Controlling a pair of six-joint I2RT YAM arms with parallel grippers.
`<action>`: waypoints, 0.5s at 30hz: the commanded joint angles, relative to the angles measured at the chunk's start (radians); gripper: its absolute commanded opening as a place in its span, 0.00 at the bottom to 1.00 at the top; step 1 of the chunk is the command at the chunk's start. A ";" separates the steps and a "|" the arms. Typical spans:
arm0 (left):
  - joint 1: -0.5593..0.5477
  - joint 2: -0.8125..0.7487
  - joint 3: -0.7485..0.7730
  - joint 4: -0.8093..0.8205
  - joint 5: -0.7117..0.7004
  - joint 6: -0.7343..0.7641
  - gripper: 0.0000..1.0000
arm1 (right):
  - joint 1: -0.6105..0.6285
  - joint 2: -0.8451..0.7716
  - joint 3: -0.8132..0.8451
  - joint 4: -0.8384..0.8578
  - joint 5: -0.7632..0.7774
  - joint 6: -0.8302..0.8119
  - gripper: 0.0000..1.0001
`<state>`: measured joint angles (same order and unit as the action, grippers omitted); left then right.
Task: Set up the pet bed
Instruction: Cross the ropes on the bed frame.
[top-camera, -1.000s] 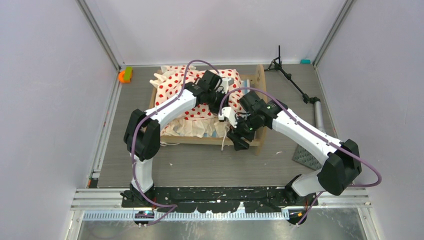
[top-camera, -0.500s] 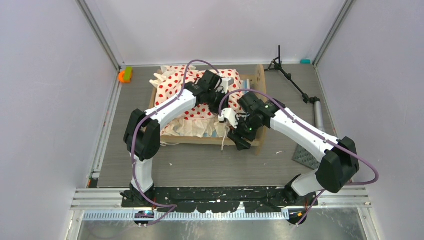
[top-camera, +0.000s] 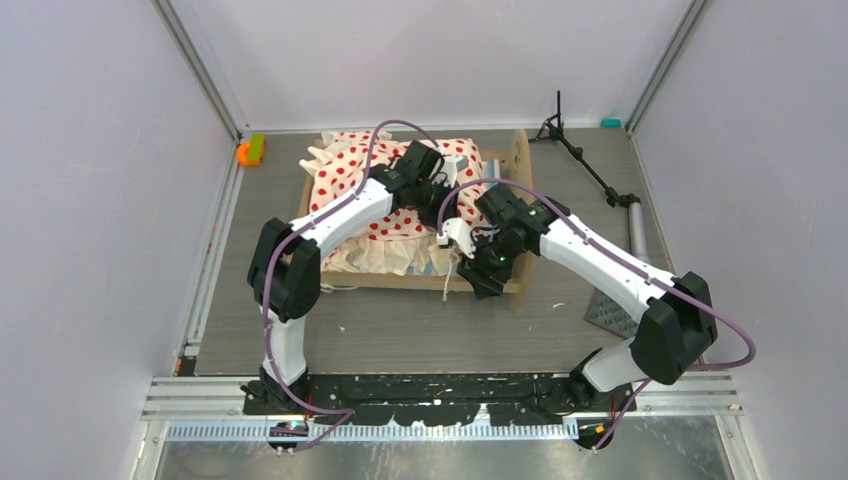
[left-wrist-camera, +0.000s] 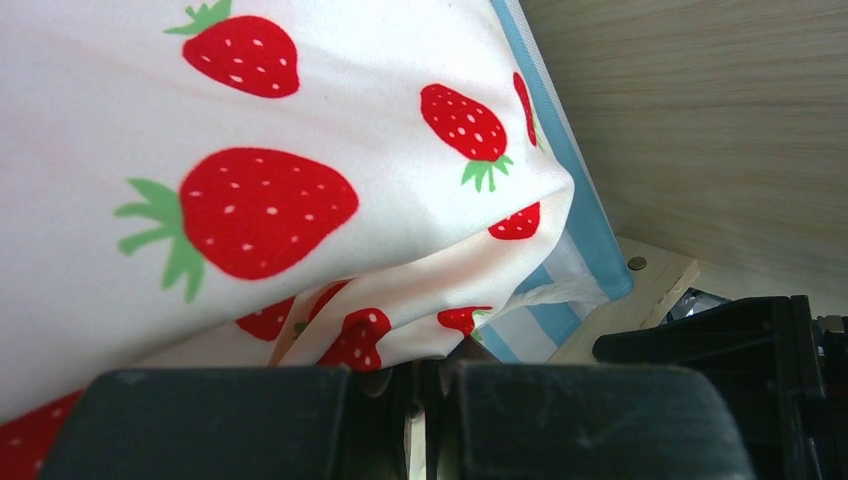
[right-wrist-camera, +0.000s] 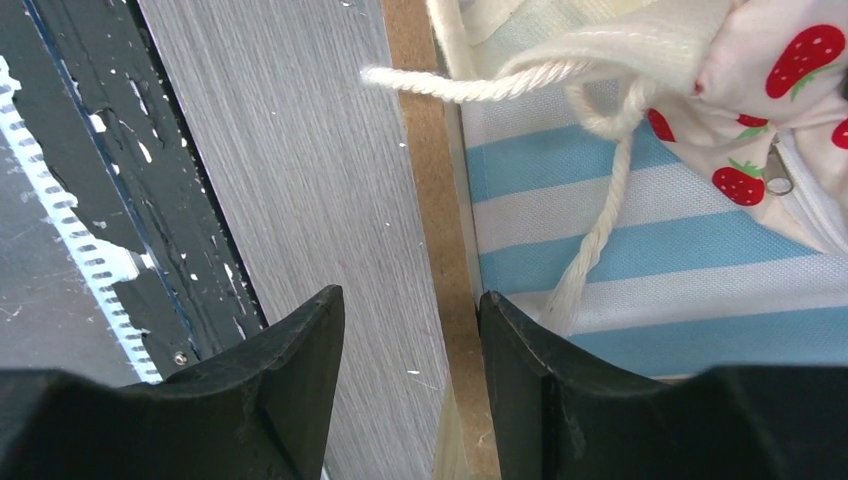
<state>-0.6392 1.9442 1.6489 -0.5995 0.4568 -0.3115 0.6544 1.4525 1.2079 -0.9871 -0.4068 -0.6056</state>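
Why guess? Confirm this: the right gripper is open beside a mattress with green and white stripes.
Wrong on colour. The right gripper is open beside the mattress, but its stripes are blue and white, not green. The right wrist view shows it.

The bedding (top-camera: 340, 180) is showing up cream-white, scattered with red strawberries. Close in, those berries are carrying white seed specks and green leafy tops. Under it the mattress (right-wrist-camera: 650, 220) is running in light-blue and white stripes, with a cream cord (right-wrist-camera: 600, 230) trailing over them. The bed frame (top-camera: 519, 150) is glowing pale wood. The table (top-camera: 400, 330) is reading grey with a brushed grain. The left arm (top-camera: 345, 215) and right arm (top-camera: 600, 265) are wearing white shells with black joints, purple cables (top-camera: 400, 125) looping over them. The right gripper (right-wrist-camera: 410, 310) is coming through plain black. A small block (top-camera: 247, 152) is flashing orange and green, the tripod stand (top-camera: 580, 155) is showing black, and the studded mat (top-camera: 610, 312) is showing grey.
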 joint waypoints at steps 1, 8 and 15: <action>0.010 -0.013 0.037 0.019 0.014 -0.006 0.00 | 0.027 0.019 0.016 -0.068 -0.127 0.003 0.56; 0.010 -0.008 0.038 0.021 0.016 -0.011 0.00 | 0.051 0.087 0.008 -0.057 -0.099 0.010 0.59; 0.010 -0.006 0.043 0.016 0.014 -0.005 0.00 | 0.066 0.141 0.000 -0.045 -0.048 0.029 0.59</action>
<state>-0.6392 1.9442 1.6489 -0.5995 0.4572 -0.3145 0.6880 1.5608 1.2137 -0.9592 -0.4099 -0.6167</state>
